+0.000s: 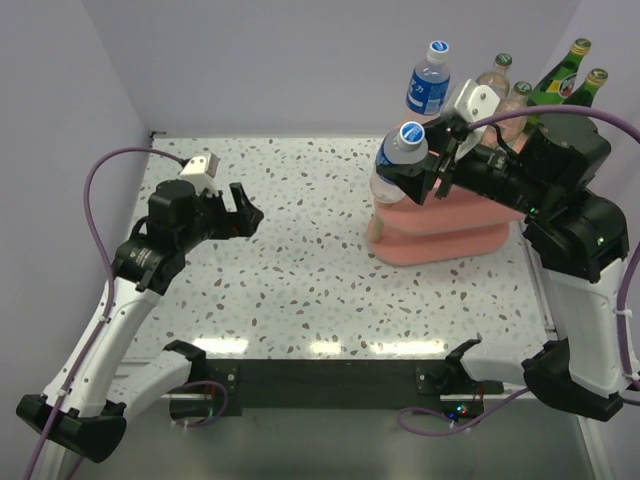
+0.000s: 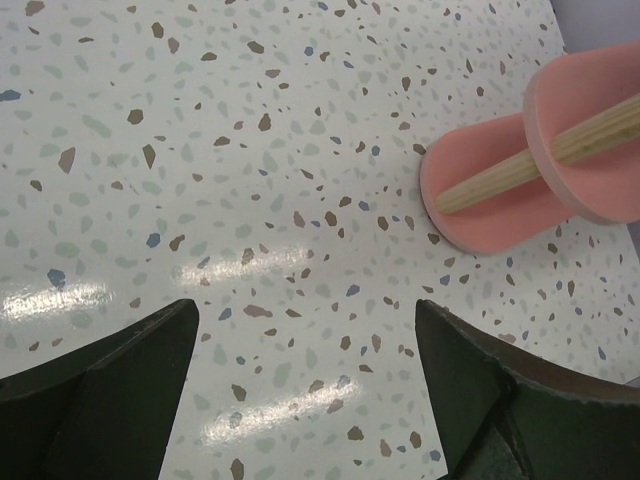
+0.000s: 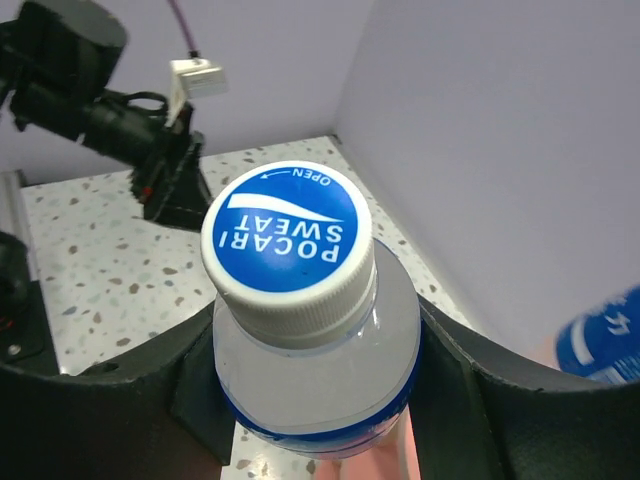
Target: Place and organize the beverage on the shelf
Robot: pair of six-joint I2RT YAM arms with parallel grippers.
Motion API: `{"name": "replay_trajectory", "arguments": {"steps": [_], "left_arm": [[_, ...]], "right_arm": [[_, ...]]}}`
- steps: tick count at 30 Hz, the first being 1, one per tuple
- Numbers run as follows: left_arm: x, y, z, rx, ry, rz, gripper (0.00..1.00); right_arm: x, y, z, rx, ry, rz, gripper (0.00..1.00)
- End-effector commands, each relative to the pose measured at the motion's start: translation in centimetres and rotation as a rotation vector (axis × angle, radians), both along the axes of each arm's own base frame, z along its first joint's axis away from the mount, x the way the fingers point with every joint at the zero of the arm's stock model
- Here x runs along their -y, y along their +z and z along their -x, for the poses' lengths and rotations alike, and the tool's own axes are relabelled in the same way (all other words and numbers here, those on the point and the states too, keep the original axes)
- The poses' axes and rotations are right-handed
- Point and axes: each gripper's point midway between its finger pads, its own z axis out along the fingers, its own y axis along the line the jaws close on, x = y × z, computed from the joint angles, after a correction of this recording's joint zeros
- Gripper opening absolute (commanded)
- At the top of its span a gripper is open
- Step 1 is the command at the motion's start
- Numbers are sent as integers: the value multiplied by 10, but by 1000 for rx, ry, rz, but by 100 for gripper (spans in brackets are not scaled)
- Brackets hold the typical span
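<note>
The pink shelf (image 1: 440,240) stands at the back right of the table. On its top tier are one blue-label bottle (image 1: 428,85), two clear green-capped bottles (image 1: 495,75) and two dark green bottles (image 1: 565,72). My right gripper (image 1: 418,165) is shut on the second blue-label bottle (image 1: 398,150), holding it upright at the shelf's left end; I cannot tell if it rests on a tier. In the right wrist view its white and blue cap (image 3: 288,240) sits between my fingers (image 3: 520,400). My left gripper (image 1: 245,215) is open and empty over the table, left of the shelf.
The left wrist view shows speckled table between the open gripper (image 2: 305,370) and two pink oval boards (image 2: 480,205) joined by a wooden post (image 2: 520,170). White walls close in the back and sides. The right arm (image 1: 570,200) stretches across the shelf's front right.
</note>
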Motion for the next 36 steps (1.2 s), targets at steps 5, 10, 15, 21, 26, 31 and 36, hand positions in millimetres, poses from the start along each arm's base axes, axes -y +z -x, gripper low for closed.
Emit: {"name": "replay_trajectory", "arguments": {"steps": [5,10,15,21,26,31,36], "left_arm": [[-2,8,-7,67,-1,-12,95],[-2,6,-8,65,0,-15,95],[-3,5,-8,66,2,-17,95],[-4,0,-8,57,8,-29,95],[-4,-1,-8,61,9,-26,95],[-4,-3,-7,57,7,-29,95],[-6,-8,-5,49,9,-29,95]], "right_arm": [[62,63,-23,111,-348,-187,0],[87,64,-46,63,-527,-240,0],[98,63,-61,19,-620,-288,0],[106,61,-73,-21,-684,-335,0],[107,57,-81,-71,-707,-379,0],[110,51,-89,-108,-717,-392,0],[114,42,-99,-141,-748,-403,0]]}}
